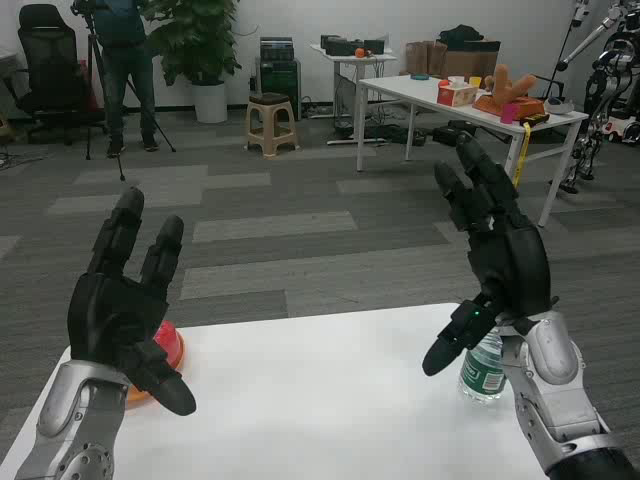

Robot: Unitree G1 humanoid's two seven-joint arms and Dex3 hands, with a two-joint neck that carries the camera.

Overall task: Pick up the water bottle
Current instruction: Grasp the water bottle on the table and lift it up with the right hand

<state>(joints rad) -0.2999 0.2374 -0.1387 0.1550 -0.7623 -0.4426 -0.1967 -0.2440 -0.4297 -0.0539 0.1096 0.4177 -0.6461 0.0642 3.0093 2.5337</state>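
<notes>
— Grey carpet tiles run back to a second white table (470,100) loaded with boxes, and a beige stool (272,122) stands on the floor further left. What's up close?

— The white table (320,400), its far edge crossing the view just beyond the hands. The water bottle (484,368) stands upright near the right end of it, long axis vertical, cap end upward and hidden behind the right hand (500,255).

— Is that hand on it?

— Whether it touches, I can't tell. It is raised in front of the bottle, palm away from the camera, fingers spread and pointing up, thumb angled down to the left. It holds nothing.

— Any writing on the bottle?

— A green label wraps its lower half with white marks, too small to read.

— And the other side?

— The left hand (125,300) is lifted over the table's left end, fingers apart, gripping nothing. Behind it sits an orange dish with something red (160,350), mostly covered. Between the two hands the tabletop is bare white.

— Anyone around?

— A person (125,60) stands far back by a tripod, next to a potted plant (200,50).
</notes>
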